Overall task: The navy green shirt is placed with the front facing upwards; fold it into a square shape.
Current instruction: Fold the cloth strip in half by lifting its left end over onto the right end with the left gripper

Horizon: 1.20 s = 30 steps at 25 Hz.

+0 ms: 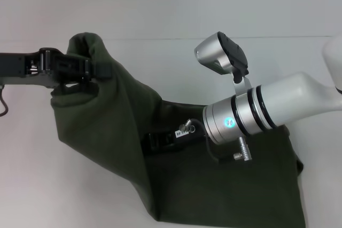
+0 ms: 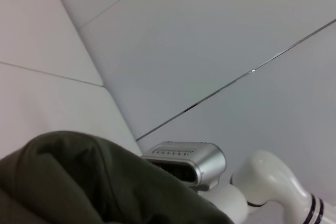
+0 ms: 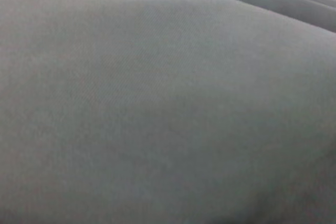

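While a plain white table (image 1: 32, 174) is filling the whole head view and running back to a faint seam line near the far edge, one navy green shirt (image 1: 112, 126) is lying across its middle and right side, one side of it lifted clear of the surface. Pale wall panels with thin joints are showing behind the cloth in the left wrist view. Two arms are working over this single garment. Reaching in level from the left edge, the left arm is carrying its black left gripper (image 1: 95, 69) well above the table, and that gripper is pinching a bunched fold of the shirt at the peak of the raised cloth, so that the fabric is draping down from it in a steep slope toward the table. Coming in from the right, the white and silver right arm is stretching low across the flat part of the shirt, its wrist ring glowing blue and a silver camera housing (image 1: 222, 53) standing above it. The right gripper (image 1: 160, 141) is sitting down against the cloth just beside the draped fold, and I cannot tell how its fingers are standing. Almost nothing but dark fabric is showing in the right wrist view.
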{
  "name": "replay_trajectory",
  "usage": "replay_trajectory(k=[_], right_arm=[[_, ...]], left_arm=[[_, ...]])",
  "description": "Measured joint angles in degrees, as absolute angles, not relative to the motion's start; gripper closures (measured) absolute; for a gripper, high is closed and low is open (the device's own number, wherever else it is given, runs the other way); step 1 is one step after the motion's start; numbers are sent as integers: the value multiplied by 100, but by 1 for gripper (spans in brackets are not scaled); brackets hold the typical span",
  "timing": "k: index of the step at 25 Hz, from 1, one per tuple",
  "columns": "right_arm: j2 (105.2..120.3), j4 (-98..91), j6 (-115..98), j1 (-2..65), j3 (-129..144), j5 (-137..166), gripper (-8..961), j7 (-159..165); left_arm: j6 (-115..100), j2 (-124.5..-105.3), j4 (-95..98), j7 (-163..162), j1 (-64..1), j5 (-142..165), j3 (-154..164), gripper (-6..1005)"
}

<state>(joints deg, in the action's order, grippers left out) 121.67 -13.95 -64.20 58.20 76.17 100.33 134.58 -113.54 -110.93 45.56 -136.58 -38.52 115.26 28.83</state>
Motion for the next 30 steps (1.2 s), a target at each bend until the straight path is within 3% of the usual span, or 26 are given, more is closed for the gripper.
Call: replay_trajectory(k=[30], right_arm=[[12116,-1461,-6173,5522,8073,9377,912,13341]], left_arm=[[-10990,-11568,3832,-13203,-3927,10986,2911,938]])
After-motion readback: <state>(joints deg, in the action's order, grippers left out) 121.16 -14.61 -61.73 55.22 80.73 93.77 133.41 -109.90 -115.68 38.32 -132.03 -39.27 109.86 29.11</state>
